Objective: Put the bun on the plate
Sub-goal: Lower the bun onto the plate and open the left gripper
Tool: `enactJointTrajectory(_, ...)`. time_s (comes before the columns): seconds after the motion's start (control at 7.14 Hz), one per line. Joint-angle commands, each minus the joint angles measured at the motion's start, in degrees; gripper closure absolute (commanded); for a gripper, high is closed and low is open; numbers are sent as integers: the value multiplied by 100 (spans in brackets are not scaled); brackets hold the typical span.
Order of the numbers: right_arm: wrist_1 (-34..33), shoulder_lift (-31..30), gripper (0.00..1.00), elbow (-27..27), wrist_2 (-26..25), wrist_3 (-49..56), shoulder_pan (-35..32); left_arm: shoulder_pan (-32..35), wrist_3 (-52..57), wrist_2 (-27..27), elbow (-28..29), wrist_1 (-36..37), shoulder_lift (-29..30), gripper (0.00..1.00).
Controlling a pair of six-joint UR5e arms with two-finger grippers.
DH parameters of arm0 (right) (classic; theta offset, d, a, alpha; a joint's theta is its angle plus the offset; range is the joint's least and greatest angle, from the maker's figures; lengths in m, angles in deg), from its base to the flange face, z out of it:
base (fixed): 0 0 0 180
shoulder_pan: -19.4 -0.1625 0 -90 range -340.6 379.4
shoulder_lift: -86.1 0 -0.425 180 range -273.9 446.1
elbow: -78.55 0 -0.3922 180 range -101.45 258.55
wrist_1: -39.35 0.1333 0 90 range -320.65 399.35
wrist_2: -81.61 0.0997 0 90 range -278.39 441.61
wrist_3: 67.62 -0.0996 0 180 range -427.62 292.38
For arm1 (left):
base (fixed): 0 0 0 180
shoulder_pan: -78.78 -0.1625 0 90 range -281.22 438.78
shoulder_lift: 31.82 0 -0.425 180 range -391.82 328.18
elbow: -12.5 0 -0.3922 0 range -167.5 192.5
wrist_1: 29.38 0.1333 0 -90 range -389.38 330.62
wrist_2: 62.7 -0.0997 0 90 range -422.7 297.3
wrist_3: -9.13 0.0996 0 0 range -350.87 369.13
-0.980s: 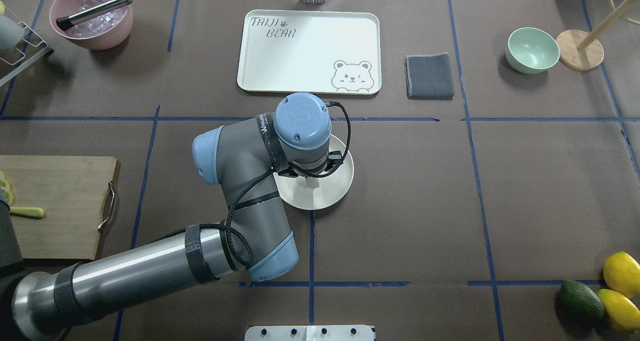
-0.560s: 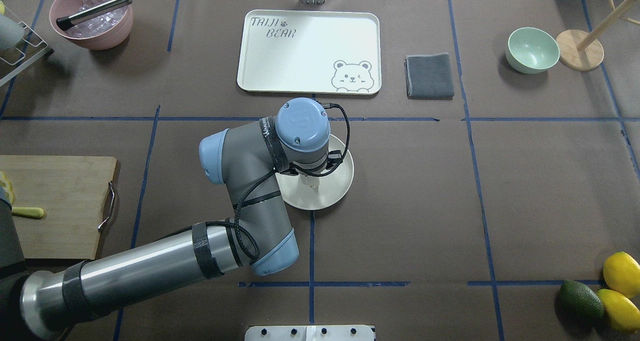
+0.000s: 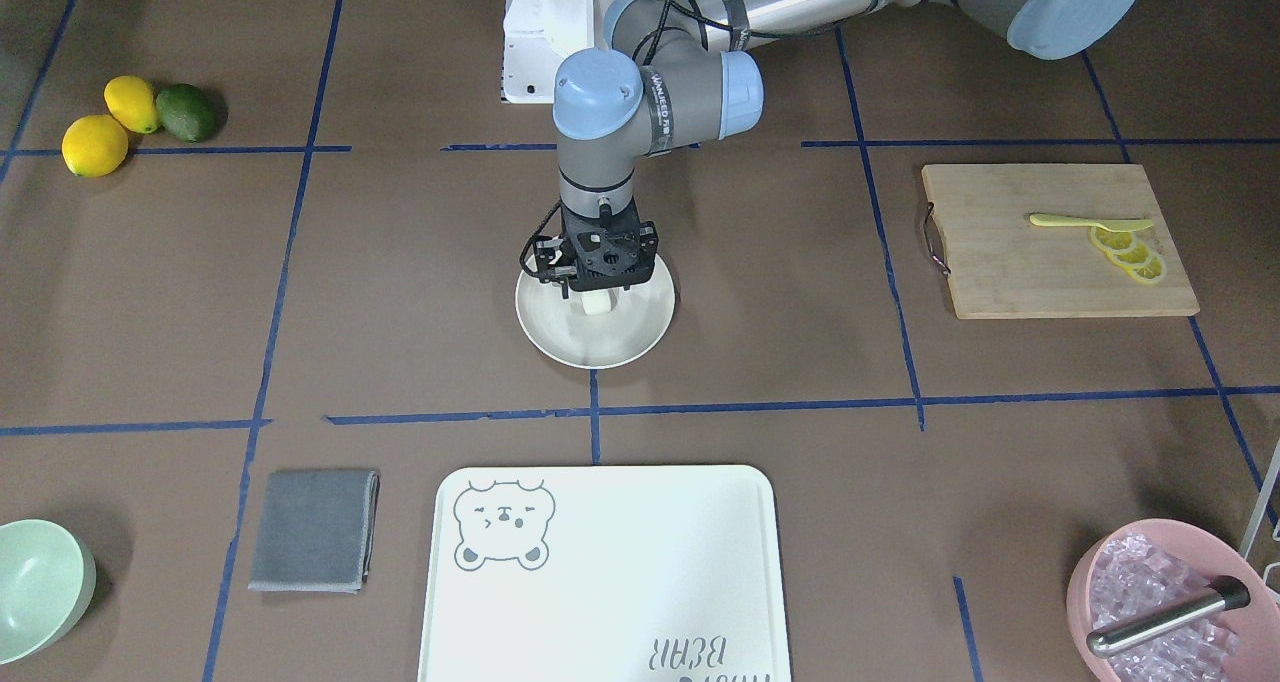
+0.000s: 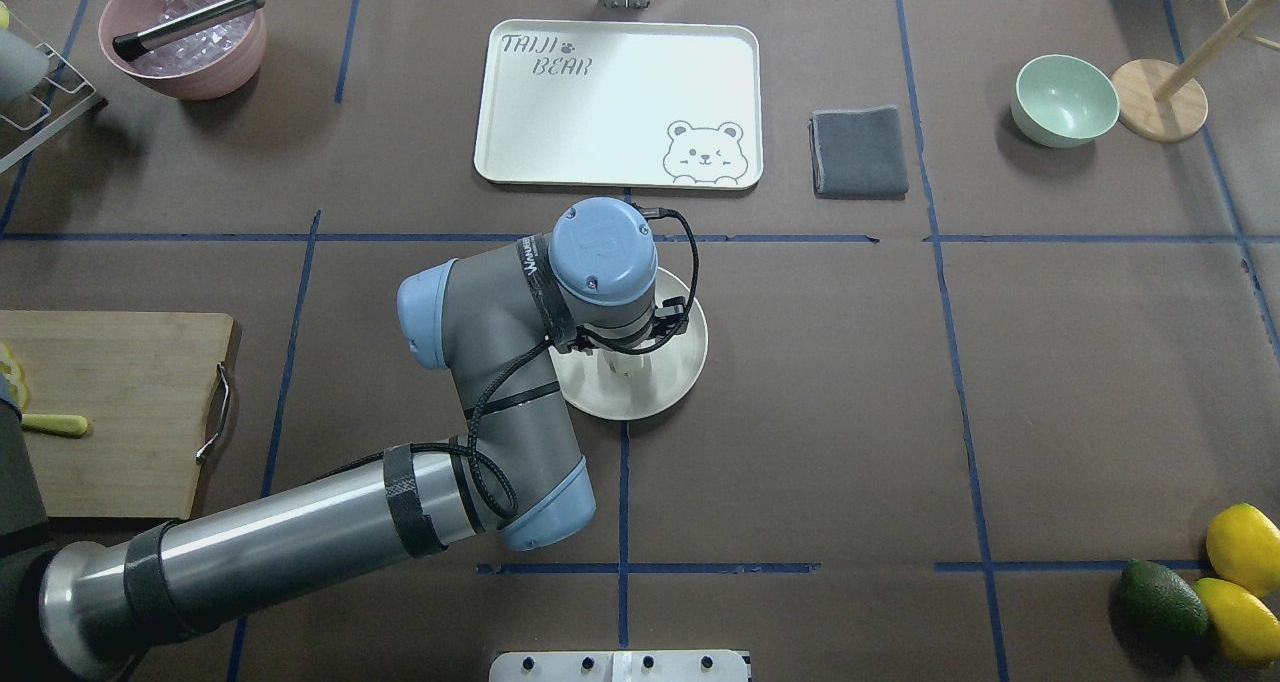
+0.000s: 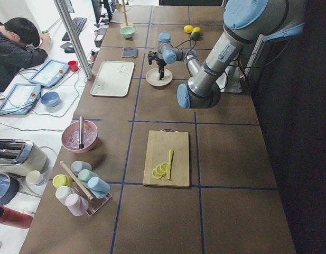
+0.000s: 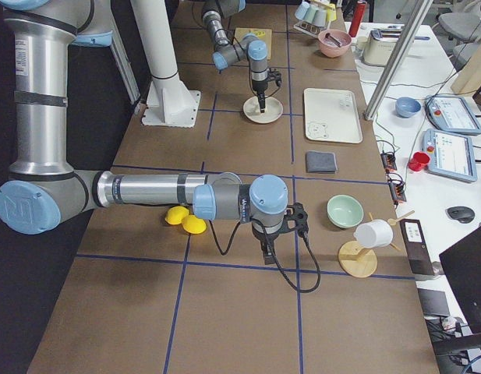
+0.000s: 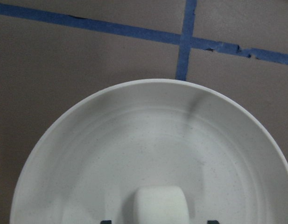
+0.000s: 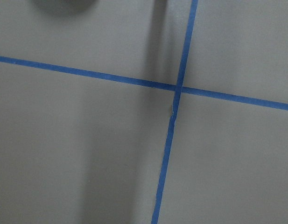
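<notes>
Small, smooth white bun (image 7: pixel 160 205) rests near the centre of a round, shallow cream-white plate (image 7: pixel 87 154). The black two-finger left gripper (image 3: pixel 597 287) hangs over it, jaws seemingly spread clear of its sides (tips barely visible). Probably light and soft; grip gently across its middle.

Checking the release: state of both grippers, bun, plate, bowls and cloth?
left gripper: open, set wider than the bun
bun: resting on the plate, unclamped
plate: upright, holding only the bun
right gripper: cannot tell, seen only side-on
mint-green bowl: upright
pink bowl: upright, filled with ice
cloth: folded flat
</notes>
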Motion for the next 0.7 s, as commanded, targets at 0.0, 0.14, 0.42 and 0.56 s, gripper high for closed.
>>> enactJointTrajectory(0.0,0,2,0,0,0,0,0,35,10,6,-221,62,-4,0)
enactJointTrajectory(0.14,0,2,0,0,-9,0,0,157,27,41,-702,367,-196,0)
enactJointTrajectory(0.42,35,-6,0,0,-26,9,0,656,1181,294,-2316,2103,-731,0)
enactJointTrajectory(0.56,44,-6,0,0,-35,-26,0,1094,1718,792,-2880,2215,-1326,0)
